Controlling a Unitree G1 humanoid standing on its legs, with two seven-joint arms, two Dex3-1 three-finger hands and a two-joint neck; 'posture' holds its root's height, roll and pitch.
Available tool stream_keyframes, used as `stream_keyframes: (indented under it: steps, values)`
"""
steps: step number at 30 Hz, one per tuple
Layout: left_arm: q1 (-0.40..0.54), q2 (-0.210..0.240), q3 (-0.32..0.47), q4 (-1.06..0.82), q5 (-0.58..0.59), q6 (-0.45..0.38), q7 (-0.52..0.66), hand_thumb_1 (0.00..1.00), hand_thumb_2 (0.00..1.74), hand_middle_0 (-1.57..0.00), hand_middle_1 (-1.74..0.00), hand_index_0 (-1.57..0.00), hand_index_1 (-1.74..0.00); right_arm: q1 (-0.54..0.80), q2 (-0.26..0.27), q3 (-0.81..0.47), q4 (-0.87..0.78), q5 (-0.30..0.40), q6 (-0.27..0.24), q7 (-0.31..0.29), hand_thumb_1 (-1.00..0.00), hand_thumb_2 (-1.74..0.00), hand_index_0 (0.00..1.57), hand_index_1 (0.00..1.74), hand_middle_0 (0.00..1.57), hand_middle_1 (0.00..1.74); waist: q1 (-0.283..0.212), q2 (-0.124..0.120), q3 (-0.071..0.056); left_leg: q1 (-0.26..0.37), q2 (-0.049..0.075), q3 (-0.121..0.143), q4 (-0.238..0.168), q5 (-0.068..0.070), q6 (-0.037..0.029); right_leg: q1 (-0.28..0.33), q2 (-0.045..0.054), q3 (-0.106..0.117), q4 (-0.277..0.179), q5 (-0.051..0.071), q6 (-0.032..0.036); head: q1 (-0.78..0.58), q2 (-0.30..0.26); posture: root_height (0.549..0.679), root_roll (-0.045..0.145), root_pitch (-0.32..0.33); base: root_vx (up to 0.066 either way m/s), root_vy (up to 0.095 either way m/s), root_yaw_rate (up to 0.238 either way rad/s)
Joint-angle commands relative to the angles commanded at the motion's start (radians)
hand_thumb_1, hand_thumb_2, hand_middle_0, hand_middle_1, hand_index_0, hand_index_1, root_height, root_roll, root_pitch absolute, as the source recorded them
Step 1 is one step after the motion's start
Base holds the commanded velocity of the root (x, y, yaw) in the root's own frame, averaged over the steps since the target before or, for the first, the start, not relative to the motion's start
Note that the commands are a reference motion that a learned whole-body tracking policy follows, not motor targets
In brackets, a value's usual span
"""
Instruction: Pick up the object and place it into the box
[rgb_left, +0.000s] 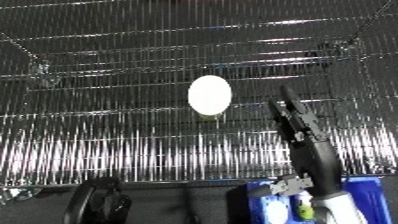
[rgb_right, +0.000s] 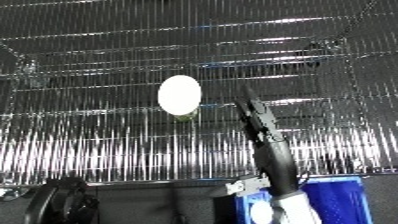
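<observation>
The dark left hand (rgb_left: 99, 202) is sitting at the bottom left, by the front edge of the wire shelf (rgb_left: 107, 145). The left hand is only partly showing.

In the middle, a white egg-shaped thing (rgb_left: 210, 94) is sitting on the shelf, with a small yellow-green bit (rgb_left: 209, 117) peeking out under it. It is looking smooth and round, so I think it is light and a bit slippery. It may be hard like plastic, but it could also crack, so gentle holding is best. The widest part in the middle is looking like the best place to hold it, with fingers on one side and the thumb on the other.

To the right, the right hand (rgb_left: 296, 122) is reaching up over the shelf with its fingers straight and holding nothing. The egg is lying to the left of the fingertips, near but not touching.

At the bottom right, a blue bin (rgb_left: 366, 192) is waiting below the shelf, with something white (rgb_left: 274, 210) inside
</observation>
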Motion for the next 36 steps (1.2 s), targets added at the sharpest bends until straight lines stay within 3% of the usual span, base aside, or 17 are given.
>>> stream_keyframes:
  steps: [7, 14, 21, 25, 36]
  values:
    - [-0.015, 0.003, -0.008, -0.019, -0.011, -0.032, 0.039, 1.00, 1.74, -1.57, -1.74, -1.57, -1.74, -0.057, 0.007, 0.020, 0.017, -0.021, 0.017, -0.022, 0.00, 0.00, 0.00, 0.00, 0.00, 0.00, 0.000, 0.014, 0.000, -0.093, -0.007, 0.006, 0.070, -0.024, 0.0101, -0.103, 0.0131, 0.003, 0.072, -0.019, -0.0085, 0.023, 0.062, 0.600, 0.060, 0.027, -0.048, 0.040, 0.031]
    - [-0.046, 0.007, -0.012, -0.024, -0.014, -0.057, 0.069, 1.00, 1.74, -1.57, -1.74, -1.57, -1.74, -0.115, -0.017, 0.037, 0.055, -0.028, 0.006, -0.057, 0.00, 0.00, 0.00, 0.00, 0.00, 0.00, -0.004, 0.019, 0.000, -0.167, -0.005, 0.016, 0.117, -0.042, 0.0149, -0.177, 0.0253, 0.008, 0.108, -0.027, -0.0101, 0.047, 0.101, 0.592, 0.057, 0.068, -0.050, 0.033, -0.025]
    - [-0.087, 0.003, -0.039, -0.019, -0.023, -0.061, 0.083, 1.00, 1.74, -1.57, -1.74, -1.57, -1.74, -0.203, -0.059, 0.036, 0.133, -0.076, -0.017, -0.135, 0.00, 0.00, 0.00, 0.00, 0.00, 0.00, 0.000, 0.030, 0.000, -0.218, -0.004, 0.023, 0.148, -0.057, 0.0224, -0.227, 0.0285, 0.009, 0.126, -0.029, -0.0104, 0.091, 0.149, 0.587, 0.053, 0.101, -0.025, 0.034, -0.019]
    - [-0.099, -0.001, -0.051, -0.017, -0.025, -0.068, 0.087, 1.00, 1.74, -1.57, -1.74, -1.57, -1.74, -0.264, -0.077, 0.034, 0.158, -0.122, -0.005, -0.185, 0.00, 0.00, 0.00, 0.00, 0.00, 0.00, 0.009, 0.037, 0.000, -0.237, -0.004, 0.024, 0.151, -0.061, 0.0267, -0.247, 0.0300, 0.009, 0.129, -0.028, -0.0108, 0.112, 0.165, 0.586, 0.050, 0.118, -0.019, 0.034, 0.010]
    - [-0.109, -0.001, -0.066, -0.018, -0.041, -0.080, 0.073, 1.00, 1.74, -1.57, -1.74, -1.57, -1.74, -0.377, -0.093, 0.065, 0.233, -0.105, 0.039, -0.187, 0.00, 0.00, 0.00, 0.00, 0.00, 0.00, 0.038, 0.054, 0.000, -0.279, -0.012, 0.022, 0.171, -0.069, 0.0367, -0.290, 0.0306, 0.005, 0.144, -0.031, -0.0175, 0.185, 0.183, 0.583, 0.048, 0.147, -0.005, 0.031, 0.046]
